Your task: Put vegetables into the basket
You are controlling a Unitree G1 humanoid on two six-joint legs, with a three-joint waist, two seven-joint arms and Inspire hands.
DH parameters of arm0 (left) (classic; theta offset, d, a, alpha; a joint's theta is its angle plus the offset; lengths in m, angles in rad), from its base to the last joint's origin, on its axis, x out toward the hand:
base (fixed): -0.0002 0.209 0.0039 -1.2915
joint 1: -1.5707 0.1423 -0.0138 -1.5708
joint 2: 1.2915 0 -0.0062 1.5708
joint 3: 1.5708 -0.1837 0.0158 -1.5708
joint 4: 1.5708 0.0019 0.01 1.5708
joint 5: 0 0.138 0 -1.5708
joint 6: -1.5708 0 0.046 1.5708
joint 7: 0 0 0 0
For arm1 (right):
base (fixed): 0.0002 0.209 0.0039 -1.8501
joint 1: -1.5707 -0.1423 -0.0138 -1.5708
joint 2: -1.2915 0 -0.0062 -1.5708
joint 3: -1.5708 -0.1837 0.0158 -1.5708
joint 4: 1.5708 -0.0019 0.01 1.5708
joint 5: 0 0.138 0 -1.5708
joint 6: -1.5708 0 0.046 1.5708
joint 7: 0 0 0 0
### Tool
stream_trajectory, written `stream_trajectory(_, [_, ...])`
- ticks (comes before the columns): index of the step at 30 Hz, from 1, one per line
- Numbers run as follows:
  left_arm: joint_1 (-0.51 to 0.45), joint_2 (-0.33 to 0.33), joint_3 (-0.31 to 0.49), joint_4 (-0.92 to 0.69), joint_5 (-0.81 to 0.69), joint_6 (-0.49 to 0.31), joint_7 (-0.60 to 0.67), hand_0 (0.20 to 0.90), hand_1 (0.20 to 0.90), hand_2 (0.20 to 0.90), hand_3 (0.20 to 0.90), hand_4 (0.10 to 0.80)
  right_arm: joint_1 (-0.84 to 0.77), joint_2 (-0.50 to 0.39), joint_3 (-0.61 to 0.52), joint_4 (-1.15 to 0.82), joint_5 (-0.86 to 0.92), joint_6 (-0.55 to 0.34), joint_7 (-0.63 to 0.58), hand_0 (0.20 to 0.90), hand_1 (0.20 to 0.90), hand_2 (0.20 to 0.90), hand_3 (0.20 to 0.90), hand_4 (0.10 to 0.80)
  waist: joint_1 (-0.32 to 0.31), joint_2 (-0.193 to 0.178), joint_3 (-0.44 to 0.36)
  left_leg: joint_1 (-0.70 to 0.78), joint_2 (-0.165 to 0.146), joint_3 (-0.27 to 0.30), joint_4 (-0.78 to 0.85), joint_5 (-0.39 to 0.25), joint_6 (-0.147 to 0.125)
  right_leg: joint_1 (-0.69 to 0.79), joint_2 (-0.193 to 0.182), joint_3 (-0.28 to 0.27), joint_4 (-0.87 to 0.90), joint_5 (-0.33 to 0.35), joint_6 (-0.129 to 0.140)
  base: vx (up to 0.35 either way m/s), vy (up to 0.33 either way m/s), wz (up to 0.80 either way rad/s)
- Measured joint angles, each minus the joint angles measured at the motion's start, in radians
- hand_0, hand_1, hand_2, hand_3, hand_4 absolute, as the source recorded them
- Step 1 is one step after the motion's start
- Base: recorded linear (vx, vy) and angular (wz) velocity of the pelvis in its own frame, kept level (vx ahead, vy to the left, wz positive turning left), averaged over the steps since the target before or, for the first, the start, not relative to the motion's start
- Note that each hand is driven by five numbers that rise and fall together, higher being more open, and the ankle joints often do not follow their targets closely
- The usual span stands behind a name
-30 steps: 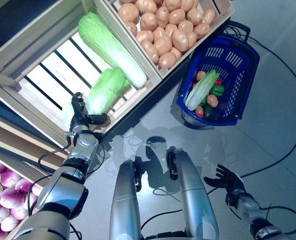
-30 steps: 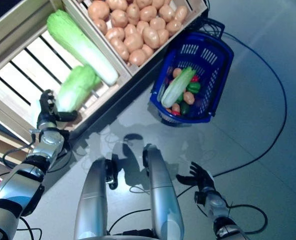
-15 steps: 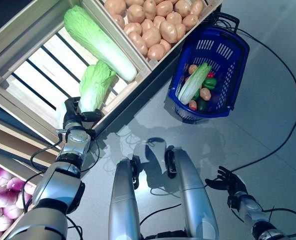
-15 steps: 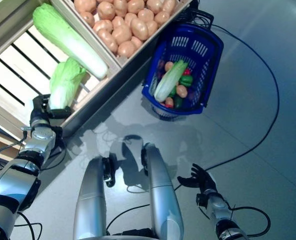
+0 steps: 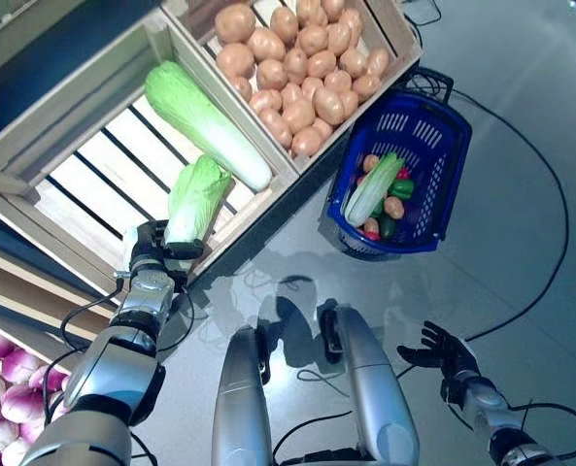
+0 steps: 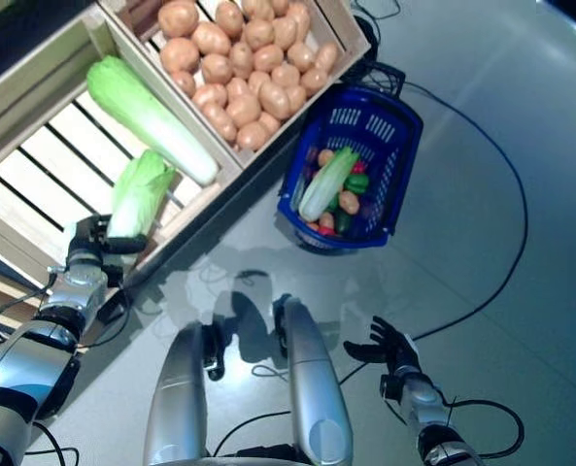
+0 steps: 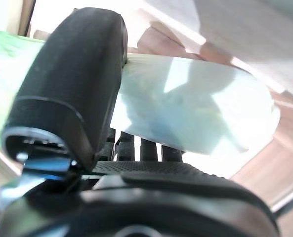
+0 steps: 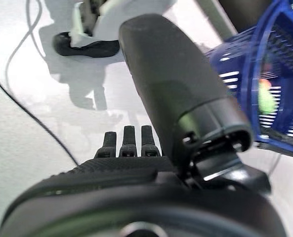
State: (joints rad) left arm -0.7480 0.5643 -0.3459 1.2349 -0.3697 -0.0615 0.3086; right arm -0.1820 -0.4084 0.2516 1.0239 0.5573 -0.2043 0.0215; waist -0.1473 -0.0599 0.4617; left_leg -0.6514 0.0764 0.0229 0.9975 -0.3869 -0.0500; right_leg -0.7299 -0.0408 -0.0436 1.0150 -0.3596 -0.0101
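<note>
My left hand [image 5: 152,254] is shut on the white stem end of a green napa cabbage [image 5: 196,197] at the front edge of the wooden crate [image 5: 45,209]. In the left wrist view the thumb [image 7: 72,84] and fingers wrap the pale stem [image 7: 190,118]. A second napa cabbage [image 5: 205,123] lies in the same crate. The blue basket [image 5: 443,146] stands on the floor at the right, holding a napa cabbage [image 5: 373,188], potatoes and green and red vegetables. My right hand [image 5: 441,351] is open, low at the right, well away from the basket.
A crate of potatoes [image 5: 307,68] sits behind the basket. Purple and white bulbs [image 5: 1,388] lie on a lower shelf at the far left. A black cable [image 5: 550,243] runs over the grey floor to the right of the basket.
The camera has shifted. My left hand has closed on the cabbage, whose leafy end now points more upright from the crate's front edge. My right hand stays open.
</note>
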Motion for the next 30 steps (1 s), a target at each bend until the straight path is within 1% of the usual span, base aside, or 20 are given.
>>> stream_trajectory(2, [0.022,0.000,0.001,0.001,0.001,0.006,-0.001,0.300,0.300,0.300,0.300,0.400,0.002,0.002,0.000,-0.001,0.000,0.000,0.000,0.900,0.900,0.900,0.900,0.800,0.002,0.000,-0.027,0.045,0.000,0.005,-0.051,0.012,-0.006,0.040,-0.001,-0.001,-0.041,0.002,0.000,0.027,-0.034,0.02])
stream_trajectory(4, [0.060,-0.001,0.002,-0.002,0.001,0.006,-0.001,0.300,0.300,0.300,0.300,0.400,0.021,0.013,-0.001,-0.017,0.000,-0.001,0.000,0.900,0.900,0.900,0.900,0.800,0.003,0.003,-0.091,0.081,-0.003,0.010,-0.121,0.032,-0.010,0.072,-0.003,-0.002,-0.095,0.015,0.000,0.049,-0.028,0.03])
stream_trajectory(6, [0.090,-0.001,0.008,-0.017,0.002,0.006,-0.001,0.300,0.300,0.300,0.300,0.400,0.028,0.027,-0.001,-0.021,0.000,-0.001,0.000,0.900,0.900,0.900,0.900,0.800,0.005,0.005,-0.107,0.147,-0.005,0.009,-0.166,0.037,-0.012,0.137,-0.003,-0.007,-0.132,0.015,0.000,0.080,-0.025,0.03])
stream_trajectory(7, [0.120,-0.002,0.017,-0.047,0.003,0.006,-0.001,0.300,0.300,0.300,0.300,0.400,0.040,0.034,-0.001,-0.034,0.000,-0.001,0.000,0.900,0.900,0.900,0.900,0.800,0.007,0.010,-0.118,0.189,-0.005,0.010,-0.196,0.041,-0.013,0.178,-0.005,-0.014,-0.160,0.015,0.000,0.094,-0.031,0.06])
stream_trajectory(9, [0.166,-0.010,0.019,-0.074,0.008,0.003,-0.001,0.300,0.300,0.300,0.300,0.400,0.072,0.040,-0.001,-0.052,0.000,-0.002,0.001,0.900,0.900,0.900,0.900,0.800,0.010,0.024,-0.166,0.241,-0.008,0.011,-0.247,0.050,-0.011,0.229,-0.007,-0.017,-0.203,0.017,0.003,0.070,-0.022,0.05])
stream_trajectory(11, [0.179,-0.010,0.022,-0.083,0.020,0.002,-0.001,0.300,0.300,0.300,0.300,0.400,0.084,0.043,-0.001,-0.063,0.000,-0.001,0.001,0.900,0.900,0.900,0.900,0.800,0.014,0.029,-0.174,0.292,-0.011,0.012,-0.294,0.063,-0.007,0.276,-0.012,-0.018,-0.237,0.021,0.008,0.063,-0.022,0.05])
stream_trajectory(12, [0.193,-0.010,0.023,-0.090,0.023,0.000,0.000,0.300,0.300,0.300,0.300,0.400,0.096,0.043,-0.001,-0.078,0.000,-0.001,0.003,0.900,0.900,0.900,0.900,0.800,0.014,0.036,-0.195,0.308,-0.015,0.012,-0.318,0.070,-0.005,0.291,-0.014,-0.018,-0.257,0.024,0.011,0.073,-0.036,0.00])
stream_trajectory(13, [0.219,-0.010,0.048,-0.118,0.024,0.001,0.000,0.300,0.300,0.300,0.300,0.400,0.110,0.048,-0.002,-0.090,0.001,0.002,0.003,0.900,0.900,0.900,0.900,0.800,0.019,0.037,-0.203,0.346,-0.018,0.017,-0.365,0.087,-0.005,0.320,-0.018,-0.019,-0.289,0.033,0.013,0.084,-0.047,-0.01])
stream_trajectory(17, [0.281,-0.013,0.056,-0.190,0.053,-0.008,-0.001,0.300,0.300,0.300,0.300,0.400,0.175,0.057,-0.005,-0.148,0.013,0.008,0.006,0.900,0.900,0.900,0.900,0.800,0.029,0.053,-0.237,0.459,-0.025,0.021,-0.529,0.151,0.000,0.420,-0.019,-0.025,-0.418,0.076,0.019,0.086,-0.043,0.02])
stream_trajectory(19, [0.332,-0.016,0.058,-0.272,0.075,-0.013,-0.001,0.300,0.300,0.300,0.300,0.400,0.193,0.068,-0.013,-0.204,0.128,0.065,0.026,0.900,0.900,0.900,0.900,0.800,0.030,0.059,-0.249,0.540,-0.026,0.022,-0.650,0.206,0.003,0.489,-0.016,-0.028,-0.515,0.115,0.025,0.096,-0.035,0.00])
stream_trajectory(20, [0.339,-0.020,0.058,-0.288,0.086,-0.013,-0.001,0.300,0.300,0.300,0.300,0.400,0.192,0.070,-0.014,-0.208,0.145,0.083,0.030,0.900,0.900,0.900,0.900,0.800,0.030,0.059,-0.253,0.559,-0.026,0.021,-0.680,0.219,0.005,0.506,-0.016,-0.030,-0.538,0.123,0.027,0.085,-0.034,0.07])
stream_trajectory(22, [0.365,-0.052,0.056,-0.350,0.103,-0.014,0.000,0.300,0.300,0.300,0.300,0.400,0.196,0.078,-0.019,-0.205,0.196,0.137,0.043,0.900,0.900,0.900,0.900,0.800,0.036,0.067,-0.282,0.618,-0.026,0.017,-0.783,0.264,0.009,0.563,-0.012,-0.045,-0.628,0.156,0.033,0.090,-0.052,0.14])
stream_trajectory(23, [0.377,-0.070,0.045,-0.385,0.110,-0.017,0.004,0.300,0.300,0.300,0.300,0.400,0.199,0.085,-0.018,-0.212,0.199,0.141,0.043,0.900,0.900,0.900,0.900,0.800,0.045,0.070,-0.293,0.646,-0.026,0.014,-0.827,0.283,0.012,0.590,-0.011,-0.048,-0.665,0.170,0.036,0.063,-0.053,0.07])
stream_trajectory(24, [0.405,-0.093,0.043,-0.448,0.132,-0.017,0.027,0.300,0.300,0.300,0.300,0.400,0.215,0.084,-0.013,-0.262,0.203,0.149,0.033,0.900,0.900,0.900,0.900,0.800,0.056,0.077,-0.299,0.674,-0.025,0.012,-0.871,0.301,0.015,0.616,-0.006,-0.048,-0.705,0.188,0.040,0.016,-0.029,0.04])
stream_trajectory(26, [0.452,-0.134,0.027,-0.537,0.148,-0.026,0.033,0.300,0.300,0.300,0.300,0.400,0.228,0.098,-0.008,-0.378,0.207,0.151,0.024,0.900,0.900,0.900,0.900,0.800,0.059,0.091,-0.319,0.703,-0.025,0.010,-0.936,0.331,0.023,0.651,-0.002,-0.050,-0.776,0.221,0.050,0.001,-0.013,0.02])
stream_trajectory(30, [0.519,-0.196,-0.001,-0.638,0.178,-0.036,0.039,0.300,0.300,0.300,0.300,0.400,0.209,0.145,0.000,-0.565,0.209,0.153,0.021,0.900,0.900,0.900,0.900,0.800,0.063,0.100,-0.343,0.734,-0.028,0.011,-1.000,0.360,0.036,0.711,0.001,-0.049,-0.907,0.285,0.067,0.003,-0.017,0.01])
